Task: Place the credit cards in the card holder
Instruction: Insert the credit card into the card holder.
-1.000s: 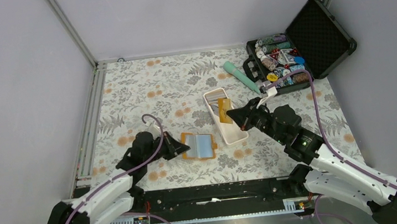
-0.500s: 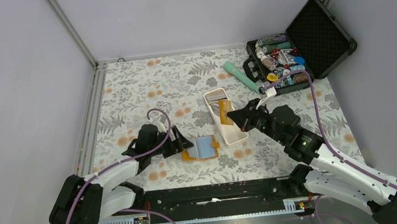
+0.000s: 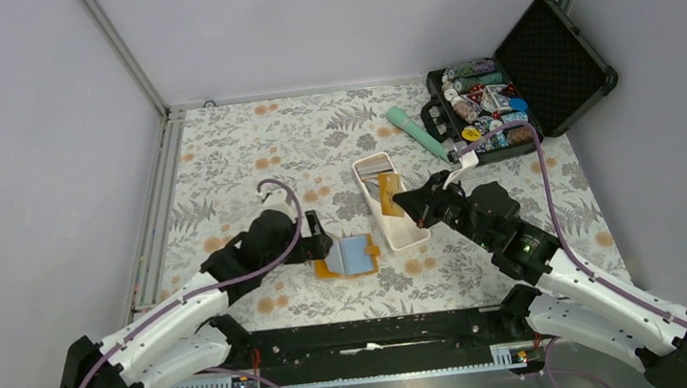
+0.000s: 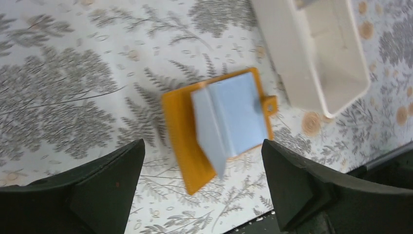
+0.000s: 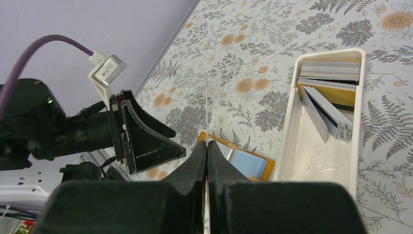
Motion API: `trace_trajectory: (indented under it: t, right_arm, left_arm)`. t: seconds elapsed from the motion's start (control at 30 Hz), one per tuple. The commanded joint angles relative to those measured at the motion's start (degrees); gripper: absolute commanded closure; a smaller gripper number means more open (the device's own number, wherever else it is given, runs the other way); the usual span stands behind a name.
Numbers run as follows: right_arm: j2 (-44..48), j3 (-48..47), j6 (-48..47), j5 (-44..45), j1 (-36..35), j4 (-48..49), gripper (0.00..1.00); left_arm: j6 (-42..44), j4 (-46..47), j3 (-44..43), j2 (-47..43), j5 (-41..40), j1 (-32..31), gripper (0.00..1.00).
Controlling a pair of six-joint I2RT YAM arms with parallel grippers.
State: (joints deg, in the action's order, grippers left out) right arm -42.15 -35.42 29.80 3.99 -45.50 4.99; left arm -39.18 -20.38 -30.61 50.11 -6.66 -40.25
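The card holder (image 4: 182, 131) lies open on the floral cloth, orange cover down, with a light blue pocket leaf (image 4: 229, 119) partly raised. My left gripper (image 4: 202, 185) hangs open just above it with nothing between its jaws; from above it (image 3: 321, 244) sits at the card holder's (image 3: 346, 256) left edge. My right gripper (image 5: 207, 144) is shut on a thin gold-orange credit card (image 5: 207, 107) seen edge-on, over the middle of the white tray (image 3: 414, 237). More credit cards (image 5: 331, 97), grey and tan, stand in the tray's far end.
The long white tray (image 5: 292, 146) lies right beside the card holder (image 5: 243, 161). An open black case of poker chips (image 3: 490, 111) and a teal tube (image 3: 415, 131) sit at the back right. A metal rail (image 3: 154, 214) borders the cloth on the left.
My left gripper has gone from shut to wide open and let go of the card holder's cover, moving up and slightly away. The right gripper with its card has stayed put.
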Motion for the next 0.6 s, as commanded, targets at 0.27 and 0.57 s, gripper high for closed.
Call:
trace_trajectory:
  t: [0.27,0.57]
  right_arm:
    - [1.25,-0.73,-0.59,1.89,-0.26,-0.54,1.00]
    - [2.25,-0.22,-0.80,2.92,-0.30,-0.94,1.00]
  left_arm:
    - [-5.18,-2.45,-15.65,18.20,-18.51,-22.04,0.26]
    - [-7.26,0.59,-17.62,29.73,-15.06,-24.68,0.26]
